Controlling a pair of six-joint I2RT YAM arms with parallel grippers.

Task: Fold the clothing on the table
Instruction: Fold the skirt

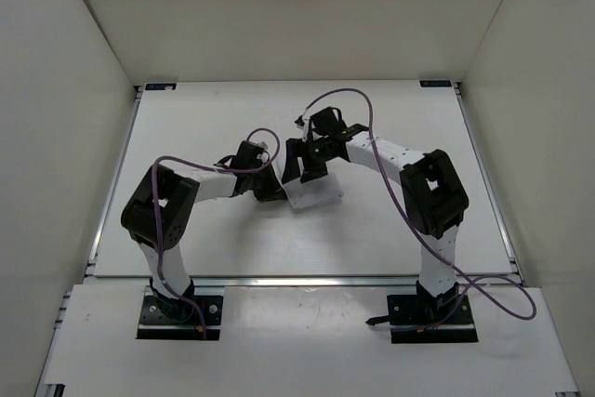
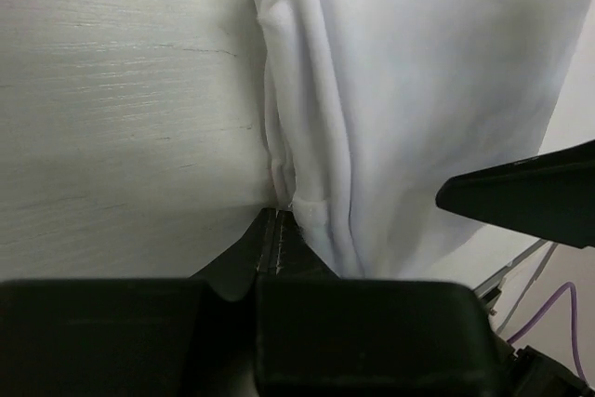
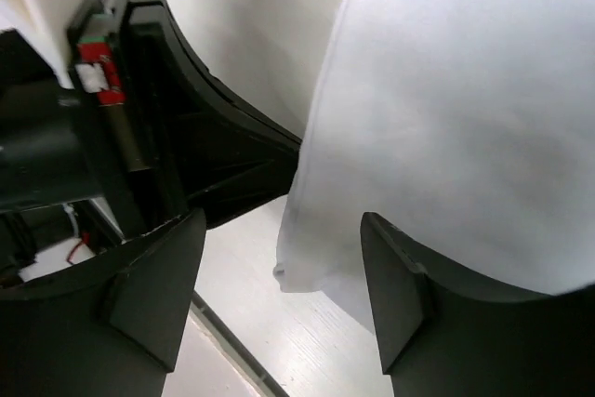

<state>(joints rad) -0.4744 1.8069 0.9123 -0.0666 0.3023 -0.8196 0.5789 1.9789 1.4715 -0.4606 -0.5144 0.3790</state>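
While right gripper (image 3: 284, 230) stands wide: best lifted clear without snagging clothing (image 3: 446, 90).
Left gripper (image 2: 276, 234): shut beside folded edge, lower centre.

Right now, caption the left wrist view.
Shut left gripper at the edge of folded thin white fabric clothing on matte white table.

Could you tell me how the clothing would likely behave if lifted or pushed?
Probably floppy: the clothing bunches into soft layered folds at its edge. Likely light, as it looks thin. It may slide when pushed on the smooth table.
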